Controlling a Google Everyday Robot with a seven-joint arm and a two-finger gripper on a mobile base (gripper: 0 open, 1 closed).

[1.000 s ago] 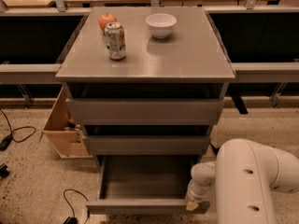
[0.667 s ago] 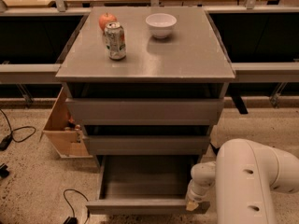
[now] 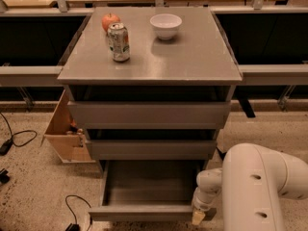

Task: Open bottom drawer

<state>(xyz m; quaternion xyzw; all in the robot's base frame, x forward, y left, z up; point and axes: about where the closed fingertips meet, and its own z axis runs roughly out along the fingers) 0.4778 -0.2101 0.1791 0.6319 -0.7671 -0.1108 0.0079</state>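
Note:
The bottom drawer point(image 3: 149, 184) of the grey cabinet point(image 3: 149, 114) stands pulled out toward me, and its plain grey tray interior shows. Its short front panel point(image 3: 142, 212) lies near the lower edge of the view. My gripper point(image 3: 198, 217) is at the right end of that front panel, low in the view, at the end of my white arm point(image 3: 255, 186). The two taller drawers point(image 3: 149, 113) above it sit closed or nearly so.
On the cabinet top stand a soda can point(image 3: 119, 42), an apple point(image 3: 110, 21) and a white bowl point(image 3: 165, 26). A light wooden box point(image 3: 65, 131) sits on the floor left of the cabinet. Black cables point(image 3: 19, 138) lie on the speckled floor at the left.

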